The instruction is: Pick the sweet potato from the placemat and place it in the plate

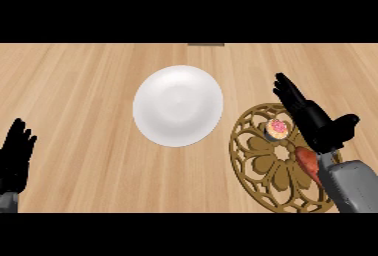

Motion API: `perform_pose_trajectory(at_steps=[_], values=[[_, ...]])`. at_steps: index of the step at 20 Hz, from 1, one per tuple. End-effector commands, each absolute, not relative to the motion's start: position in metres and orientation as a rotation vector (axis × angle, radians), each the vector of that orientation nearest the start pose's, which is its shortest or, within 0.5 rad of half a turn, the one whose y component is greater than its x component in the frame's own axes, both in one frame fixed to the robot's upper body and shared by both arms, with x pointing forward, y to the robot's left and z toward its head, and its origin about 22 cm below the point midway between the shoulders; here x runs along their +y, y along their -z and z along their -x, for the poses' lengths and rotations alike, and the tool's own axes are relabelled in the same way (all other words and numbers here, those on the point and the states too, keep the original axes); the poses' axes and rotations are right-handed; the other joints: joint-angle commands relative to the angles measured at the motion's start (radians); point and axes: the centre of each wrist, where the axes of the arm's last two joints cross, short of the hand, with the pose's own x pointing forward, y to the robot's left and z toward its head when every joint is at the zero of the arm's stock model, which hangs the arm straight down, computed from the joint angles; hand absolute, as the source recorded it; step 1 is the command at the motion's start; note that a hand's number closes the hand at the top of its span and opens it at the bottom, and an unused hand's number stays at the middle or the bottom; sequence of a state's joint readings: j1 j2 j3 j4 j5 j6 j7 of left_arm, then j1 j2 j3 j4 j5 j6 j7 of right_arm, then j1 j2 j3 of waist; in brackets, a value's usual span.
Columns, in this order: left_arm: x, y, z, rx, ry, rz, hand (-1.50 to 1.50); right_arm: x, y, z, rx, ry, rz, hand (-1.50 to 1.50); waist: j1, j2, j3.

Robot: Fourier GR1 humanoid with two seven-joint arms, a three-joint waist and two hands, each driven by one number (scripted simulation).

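On the gold openwork placemat (267, 165) at the right of the wooden worktop (88, 100) lies the sweet potato (306, 161), a reddish-orange, tapered piece, smooth and a little glossy. Only part of it shows, since the right forearm (353, 186) covers its lower end. Its long axis runs slantwise, from upper left to lower right in the head view, with the narrower visible tip pointing up and left toward the mat's middle. Just above it on the mat sits a small round thing with a pink and yellow top (277, 129), apart from the potato. The right hand (314, 120) hangs over the mat's right side, fingers straight and spread, thumb out to the right, holding nothing; whether it touches the potato cannot be told. The white plate (178, 105) stands on the worktop to the left of the mat, near it but apart. The left hand (16, 152) rests open at the left edge, fingers up.
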State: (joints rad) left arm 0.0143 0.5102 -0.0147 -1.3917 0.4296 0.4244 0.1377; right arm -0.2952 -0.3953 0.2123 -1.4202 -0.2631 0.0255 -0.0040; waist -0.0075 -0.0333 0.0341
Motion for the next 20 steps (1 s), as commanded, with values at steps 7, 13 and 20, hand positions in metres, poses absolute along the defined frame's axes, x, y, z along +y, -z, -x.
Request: perform_pose_trajectory(at_steps=[7,13,20], values=[[0.312,0.0,-0.241,-1.264,-0.08,-0.317,0.0,-0.244,-0.182,-0.318,-1.862,-1.146,-0.337,1.5,-0.024,-0.028,-0.044],[0.273,0.009,-0.239,-1.306,-0.008,-0.254,0.0,-0.328,-0.083,-0.293,-1.848,-0.884,-0.527,1.5,-0.019,0.051,-0.025],[0.258,0.001,-0.249,-1.305,0.032,-0.223,0.0,-0.359,-0.07,-0.293,-1.677,-0.891,-0.962,-1.5,0.022,0.046,-0.025]])
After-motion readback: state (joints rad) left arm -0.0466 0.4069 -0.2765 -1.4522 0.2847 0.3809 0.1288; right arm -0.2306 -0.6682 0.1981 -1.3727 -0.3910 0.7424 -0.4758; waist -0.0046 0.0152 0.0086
